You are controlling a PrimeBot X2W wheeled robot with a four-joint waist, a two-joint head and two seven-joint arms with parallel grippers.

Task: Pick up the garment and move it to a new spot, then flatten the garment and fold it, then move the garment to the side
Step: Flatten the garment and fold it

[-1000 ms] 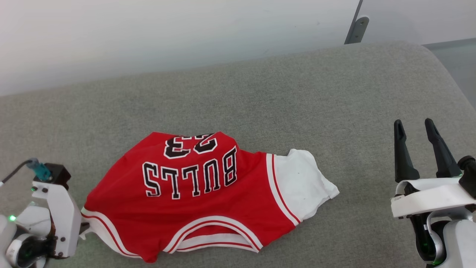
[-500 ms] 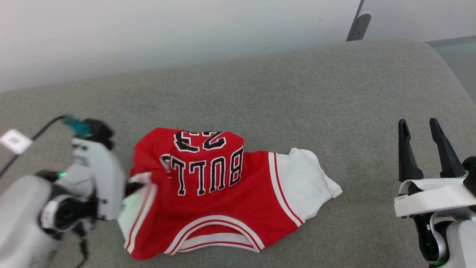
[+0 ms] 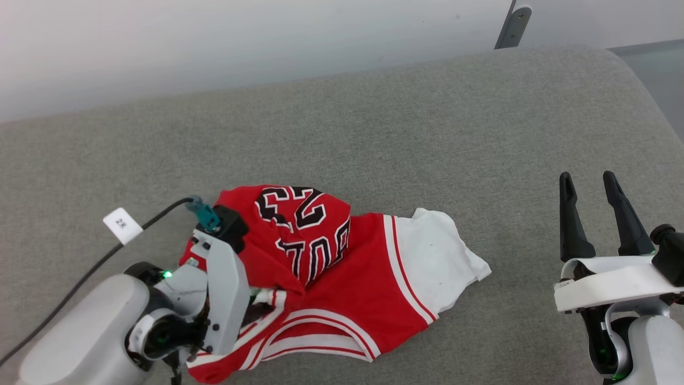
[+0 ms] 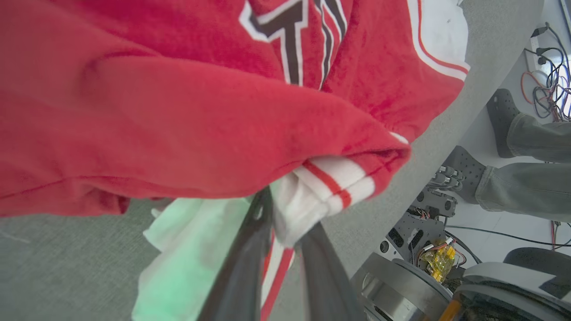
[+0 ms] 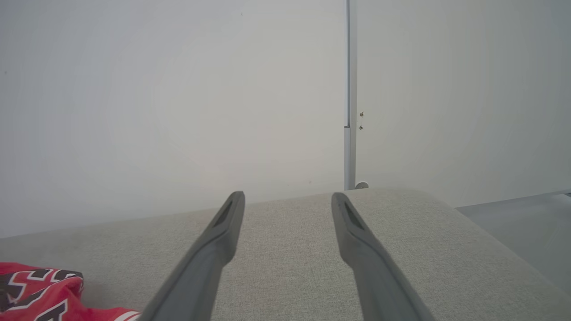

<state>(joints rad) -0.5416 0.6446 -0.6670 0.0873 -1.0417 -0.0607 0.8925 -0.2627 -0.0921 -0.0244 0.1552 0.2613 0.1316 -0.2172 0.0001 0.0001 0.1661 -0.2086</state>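
Left pincer grips the striped trim of the red jersey at its near-left corner, cloth bunched over it on the grey cushion. From my grip the jersey stretches rightward toward the right pincer, jaws spread and empty, well apart. I judge the left arm does the carrying.

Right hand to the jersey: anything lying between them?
Nothing. In the head view, a bare stretch of grey cushion lies between the right hand and the white edge of the jersey.
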